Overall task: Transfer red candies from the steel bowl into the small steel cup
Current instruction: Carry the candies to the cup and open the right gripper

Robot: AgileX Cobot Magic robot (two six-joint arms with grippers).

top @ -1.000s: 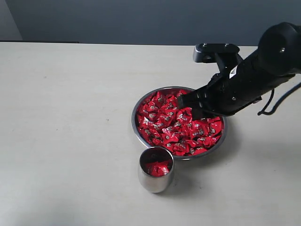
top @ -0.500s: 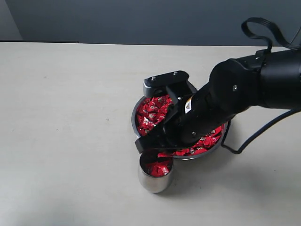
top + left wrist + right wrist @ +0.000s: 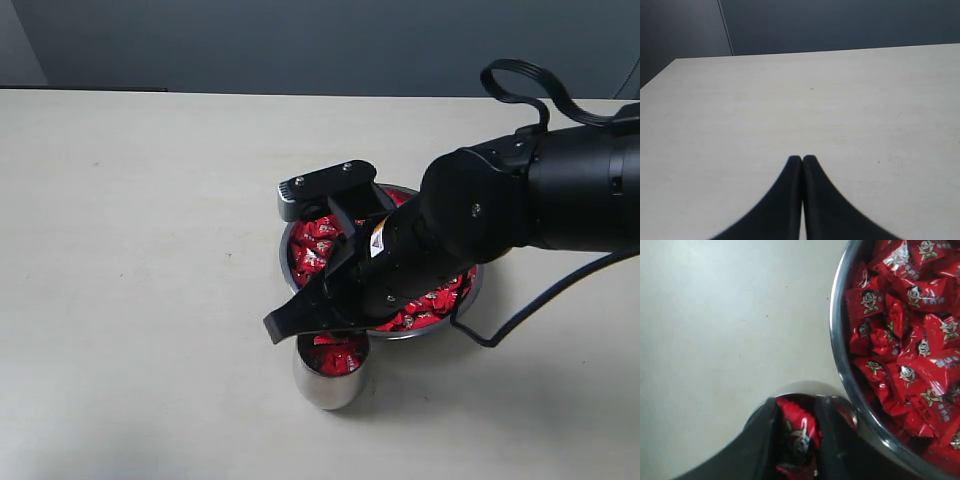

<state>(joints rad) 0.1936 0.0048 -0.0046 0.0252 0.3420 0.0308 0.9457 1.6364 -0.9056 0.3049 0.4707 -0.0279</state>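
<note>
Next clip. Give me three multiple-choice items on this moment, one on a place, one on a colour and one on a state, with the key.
1. In the exterior view, where does the small steel cup stand relative to the steel bowl?
A. inside it
B. just in front of it, nearer the camera
C. far off to the left

2. What colour are the candies in the bowl?
A. red
B. blue
C. green

3. What state is the right gripper in?
A. open and empty
B. spread wide around the cup
C. shut on a red candy over the cup

Key: 1 B, the cup sits by the bowl's near rim. 2 A, every wrapper is red. 3 C, the right wrist view shows the candy pinched above the cup.
</note>
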